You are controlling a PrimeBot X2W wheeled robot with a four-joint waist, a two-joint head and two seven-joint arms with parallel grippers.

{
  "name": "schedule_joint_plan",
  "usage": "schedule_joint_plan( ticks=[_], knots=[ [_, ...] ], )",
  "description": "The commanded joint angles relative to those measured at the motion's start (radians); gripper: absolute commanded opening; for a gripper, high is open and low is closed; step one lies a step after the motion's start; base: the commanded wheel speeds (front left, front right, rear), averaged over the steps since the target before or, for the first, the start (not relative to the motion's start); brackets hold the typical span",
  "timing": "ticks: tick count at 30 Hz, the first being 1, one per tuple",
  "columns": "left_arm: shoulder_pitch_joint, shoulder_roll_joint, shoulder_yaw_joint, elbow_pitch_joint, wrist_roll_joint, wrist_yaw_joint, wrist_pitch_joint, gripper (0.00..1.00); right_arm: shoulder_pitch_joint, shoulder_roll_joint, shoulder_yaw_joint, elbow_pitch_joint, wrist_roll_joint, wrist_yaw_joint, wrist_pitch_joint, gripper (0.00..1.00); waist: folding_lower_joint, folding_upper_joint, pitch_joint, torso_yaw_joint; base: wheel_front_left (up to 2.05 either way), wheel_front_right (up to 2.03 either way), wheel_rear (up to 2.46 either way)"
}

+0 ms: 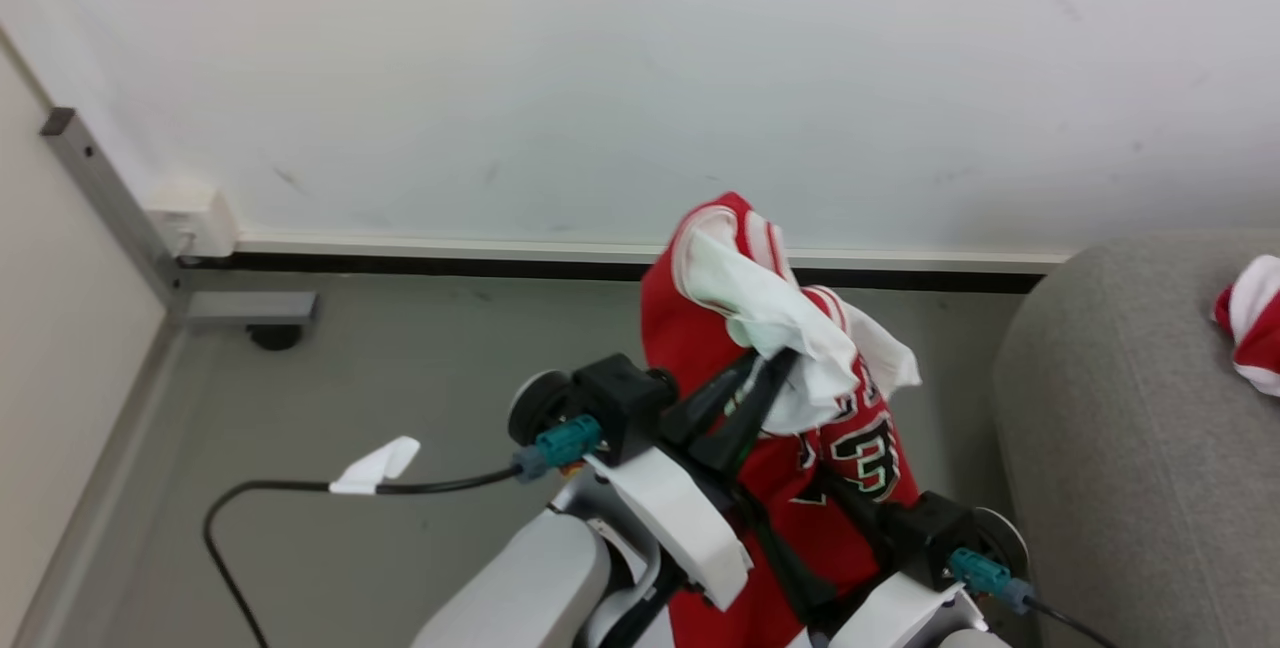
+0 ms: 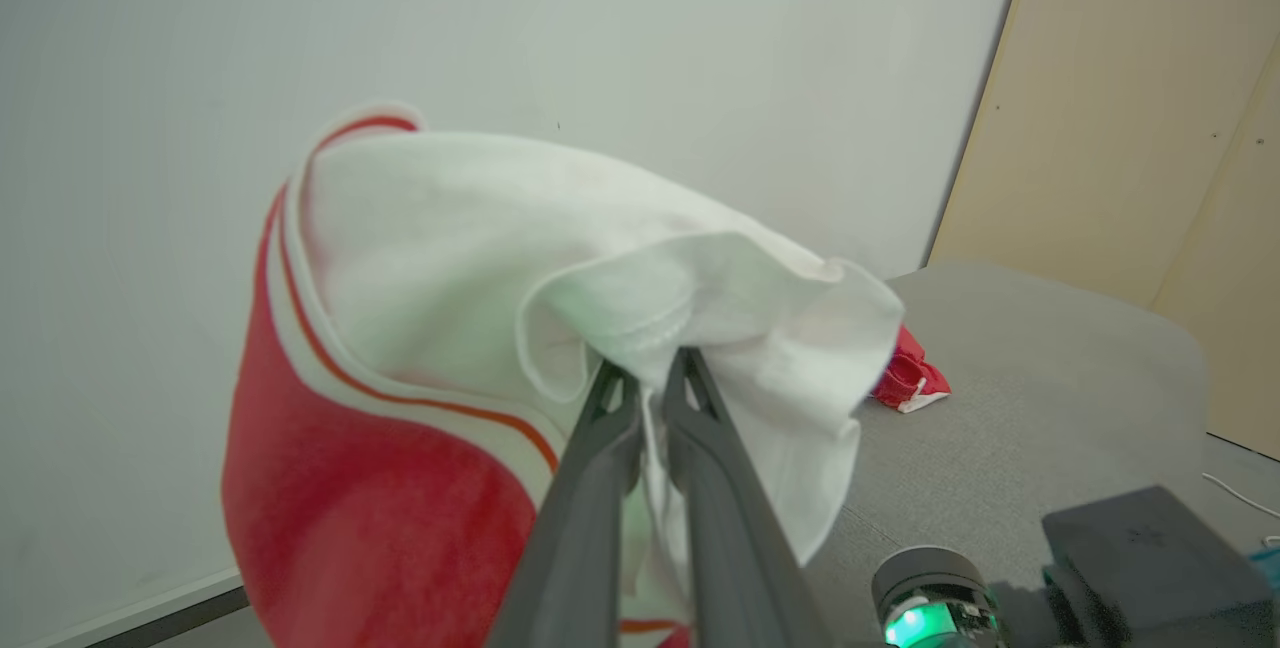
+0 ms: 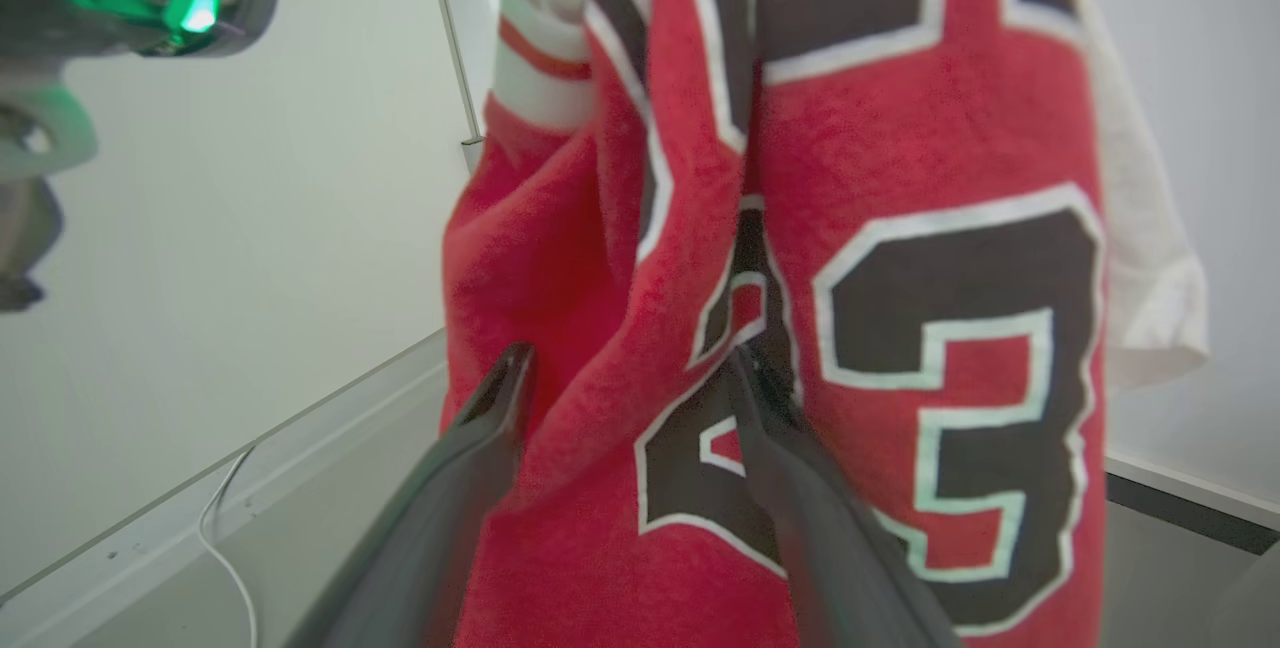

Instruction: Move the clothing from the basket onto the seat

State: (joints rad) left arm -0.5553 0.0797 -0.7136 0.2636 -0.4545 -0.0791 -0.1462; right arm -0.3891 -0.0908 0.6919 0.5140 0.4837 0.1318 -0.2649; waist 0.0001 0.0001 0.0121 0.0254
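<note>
Two grippers are seen in the head view. The left gripper is raised on a bent pale forearm, fingers pointing up and to the right, and is closed on the white lining of a red jersey. The jersey is held in the air above the floor, left of the sofa. The right gripper is set lower, against the lettered front. A second garment is laid on the sofa.

In the left wrist view, the left gripper is shown with its fingers pressed together on a bunched white fold of the jersey. The sofa is seen beyond, with the second garment on it.

In the right wrist view, the right gripper is shown with fingers spread wide and a loose fold of the jersey hanging between them. Only the number 3 is read in full here.
</note>
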Motion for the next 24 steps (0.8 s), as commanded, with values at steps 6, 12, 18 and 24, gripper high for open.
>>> schedule_joint_plan(
  ticks=[6, 12, 18, 24],
  knots=[
    [0.024, -0.015, -0.047, -0.033, -0.020, -0.006, 0.006, 0.00, -0.029, 0.002, -0.066, 0.097, -0.019, -0.002, 0.001, 1.00, -0.0001, -0.0001, -0.004, 0.079, 0.00, 0.00, 0.00],
    [0.039, -0.019, -0.074, -0.054, -0.036, -0.001, 0.019, 0.00, -0.046, 0.001, -0.120, 0.129, -0.027, -0.002, 0.001, 0.36, -0.0001, -0.0001, -0.010, 0.109, 0.00, 0.00, 0.00],
    [0.045, -0.010, -0.063, -0.054, -0.044, 0.012, 0.016, 0.00, -0.049, 0.003, -0.158, 0.115, -0.034, -0.002, 0.001, 0.00, -0.0001, -0.0001, -0.012, 0.113, 0.00, 0.00, 0.00],
    [0.040, 0.004, -0.044, -0.028, -0.056, 0.024, 0.008, 0.00, -0.021, 0.005, -0.160, 0.098, -0.028, -0.002, 0.001, 0.00, -0.0001, -0.0001, -0.010, 0.101, 0.00, 0.00, 0.00]
  ],
)
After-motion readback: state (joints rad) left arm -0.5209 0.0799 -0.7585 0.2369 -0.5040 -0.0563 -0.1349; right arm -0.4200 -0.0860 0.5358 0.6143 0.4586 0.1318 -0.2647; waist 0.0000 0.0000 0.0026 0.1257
